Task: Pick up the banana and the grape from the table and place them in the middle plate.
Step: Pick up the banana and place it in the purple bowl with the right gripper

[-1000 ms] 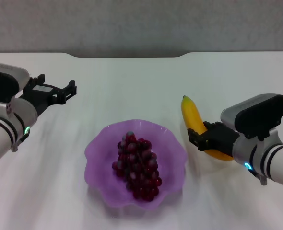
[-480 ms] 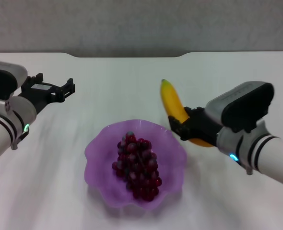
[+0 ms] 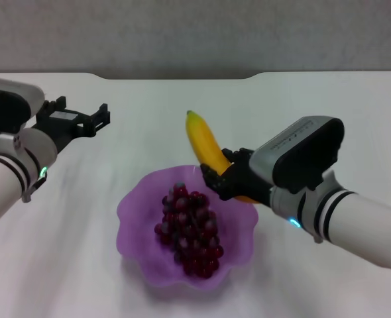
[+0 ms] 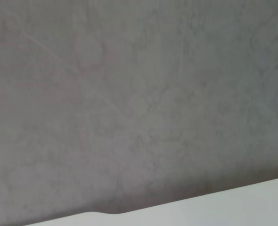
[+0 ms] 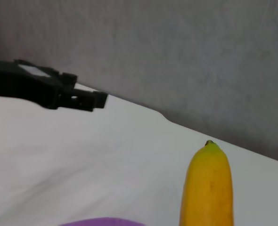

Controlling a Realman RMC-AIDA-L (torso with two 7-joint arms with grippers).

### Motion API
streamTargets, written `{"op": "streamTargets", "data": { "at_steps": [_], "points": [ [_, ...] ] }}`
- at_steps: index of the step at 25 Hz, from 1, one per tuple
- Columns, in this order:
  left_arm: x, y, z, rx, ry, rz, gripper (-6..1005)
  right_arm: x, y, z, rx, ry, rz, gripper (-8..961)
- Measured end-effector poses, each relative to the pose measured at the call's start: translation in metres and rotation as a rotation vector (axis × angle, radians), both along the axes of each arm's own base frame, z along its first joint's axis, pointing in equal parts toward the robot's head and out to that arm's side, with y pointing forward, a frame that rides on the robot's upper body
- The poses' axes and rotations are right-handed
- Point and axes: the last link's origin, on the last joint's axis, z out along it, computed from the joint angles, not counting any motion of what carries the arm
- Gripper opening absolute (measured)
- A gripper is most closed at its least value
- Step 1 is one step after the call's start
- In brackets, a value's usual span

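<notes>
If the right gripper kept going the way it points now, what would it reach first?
Probably nothing close: the right gripper, shut on the yellow curved banana, points over the translucent purple scalloped plate's far rim toward bare white tabletop; depth is unclear.

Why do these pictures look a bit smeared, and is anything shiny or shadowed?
Head view: table streaked with soft reflections, grape glinting, faint shadow under the middle plate. Right wrist view: banana soft-edged. Left wrist view: mostly grey wall, with a strip of white tabletop below.
</notes>
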Motion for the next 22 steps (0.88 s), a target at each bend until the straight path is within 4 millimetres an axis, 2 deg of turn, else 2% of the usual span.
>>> {"op": "streamTargets", "data": {
  "at_steps": [15,22],
  "points": [
    [0.005,0.003,-0.002,-0.003,-0.002,-0.010,881,-0.022,-0.018,-0.034,-0.112,-0.037,0.102,579],
    [0.005,0.003,-0.002,-0.003,-0.001,-0.009,880,-0.020,-0.019,-0.037,-0.127,-0.053,0.103,589]
  ]
}}
